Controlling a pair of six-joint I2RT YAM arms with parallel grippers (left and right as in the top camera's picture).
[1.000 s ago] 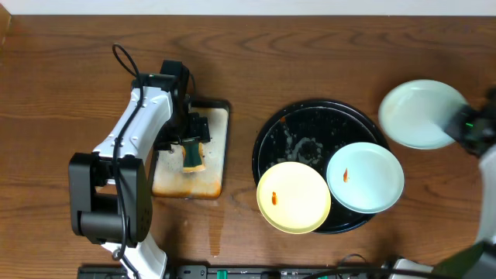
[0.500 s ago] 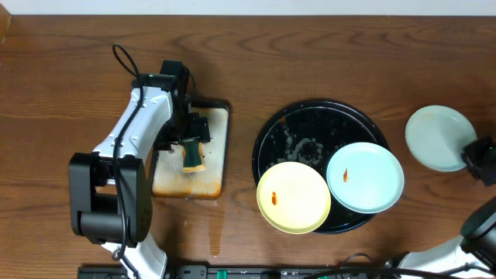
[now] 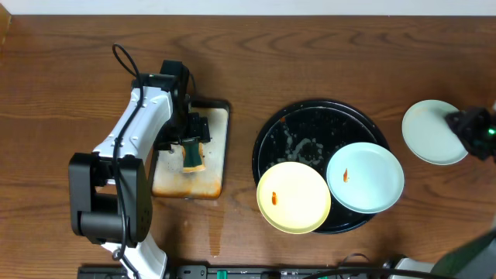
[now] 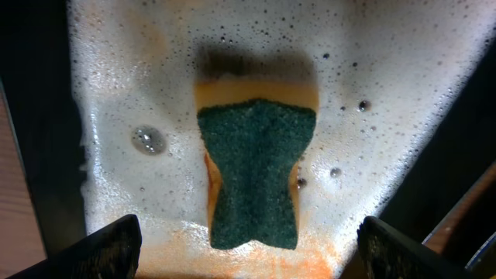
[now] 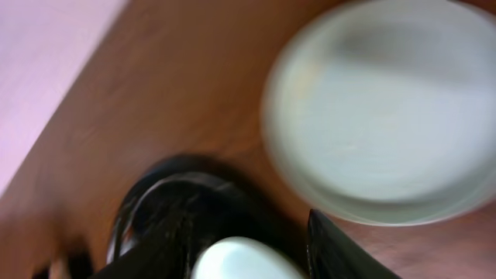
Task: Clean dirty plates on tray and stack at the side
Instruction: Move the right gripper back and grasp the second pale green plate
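The black tray [image 3: 310, 124] holds a pale yellow plate [image 3: 293, 198] and a mint-blue plate [image 3: 364, 177], each with a small orange smear. A second mint-blue plate [image 3: 430, 132] lies on the bare wood at the right; it shows blurred in the right wrist view [image 5: 387, 108]. My right gripper [image 3: 471, 125] is at that plate's right edge, open and empty [image 5: 248, 256]. My left gripper [image 3: 190, 130] hovers open [image 4: 256, 260] over the green sponge [image 4: 256, 170] in the foamy pan.
The rectangular rust-stained pan [image 3: 213, 174] with the sponge [image 3: 191, 155] sits left of the tray. The tray's rim [image 5: 128, 221] and the plate on it [image 5: 248, 263] show in the right wrist view. Cables run along the table's front edge.
My right arm let go of the mint-blue plate it was already holding out over the table at the right, and it now lies there apart from the jaws. The left arm has not moved.
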